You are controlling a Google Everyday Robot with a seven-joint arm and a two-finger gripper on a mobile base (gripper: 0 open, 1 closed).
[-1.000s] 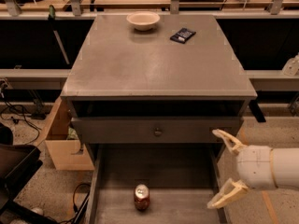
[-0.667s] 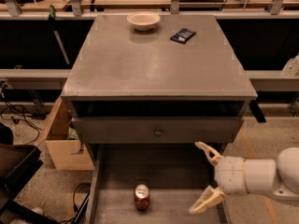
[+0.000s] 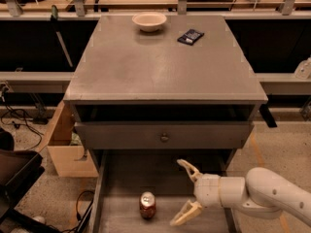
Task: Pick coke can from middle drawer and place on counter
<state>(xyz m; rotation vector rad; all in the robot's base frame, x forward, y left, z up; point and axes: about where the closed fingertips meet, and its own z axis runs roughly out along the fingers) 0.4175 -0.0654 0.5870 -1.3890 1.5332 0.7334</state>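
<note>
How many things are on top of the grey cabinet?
2. A pale bowl sits at the back of the counter, and a dark packet lies just to its right. The open gripper is down in the middle drawer, right of the coke can.

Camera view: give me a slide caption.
Open gripper inside the middle drawer, right of the upright coke can, not touching it.

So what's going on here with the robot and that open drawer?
The robot's gripper is open inside the pulled-out middle drawer, just right of the coke can and not touching it. The can stands upright on the drawer floor. The counter above holds a pale bowl and a dark packet at the back.
</note>
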